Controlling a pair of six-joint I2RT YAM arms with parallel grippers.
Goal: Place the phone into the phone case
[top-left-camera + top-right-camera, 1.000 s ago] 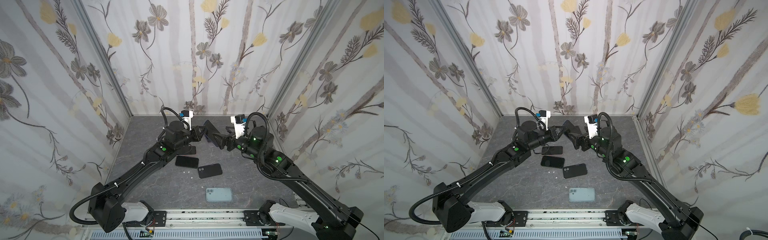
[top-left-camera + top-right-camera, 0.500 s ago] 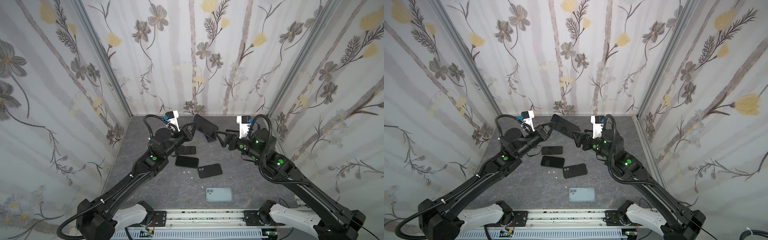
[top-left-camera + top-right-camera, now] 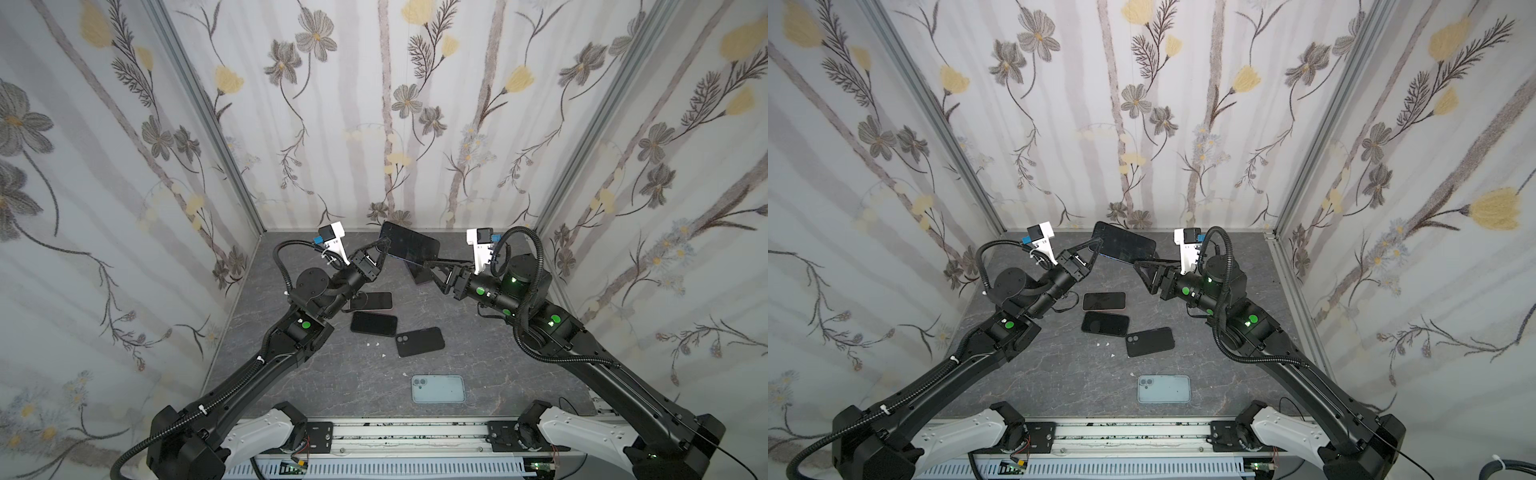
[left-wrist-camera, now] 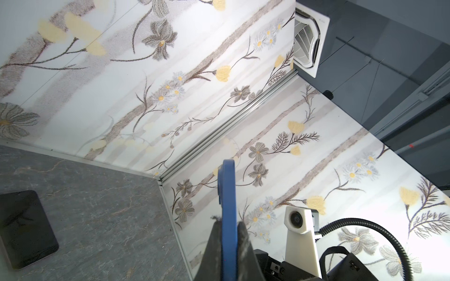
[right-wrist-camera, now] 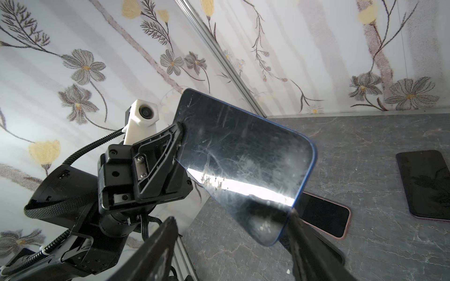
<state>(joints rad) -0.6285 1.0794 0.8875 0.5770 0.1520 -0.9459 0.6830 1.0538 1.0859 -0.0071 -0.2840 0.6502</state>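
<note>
A dark-screened phone [image 3: 409,247] [image 3: 1125,247] with a blue rim hangs in the air near the back wall. My left gripper [image 3: 384,245] [image 3: 1096,245] [image 4: 227,223] is shut on its left end, and the left wrist view shows the blue edge [image 4: 227,189] pinched between the fingers. My right gripper [image 3: 428,266] [image 3: 1136,266] [image 5: 231,216] is open, its fingers straddling the phone's [image 5: 243,158] other end. One finger is close to the rim, the other well apart. A black phone case [image 3: 419,341] [image 3: 1149,341] and a pale translucent phone case [image 3: 438,389] [image 3: 1164,389] lie on the table.
Two dark phones [image 3: 373,323] [image 3: 371,301] lie mid-table beside the black case, and a third [image 3: 417,272] lies under the raised phone. Small white crumbs [image 3: 372,344] dot the grey table [image 3: 332,374]. Flowered walls close three sides; a rail [image 3: 407,432] runs along the front.
The left arm drew back and lifted the phone slightly toward the back wall. The right gripper's jaws have narrowed around the phone's free end.
</note>
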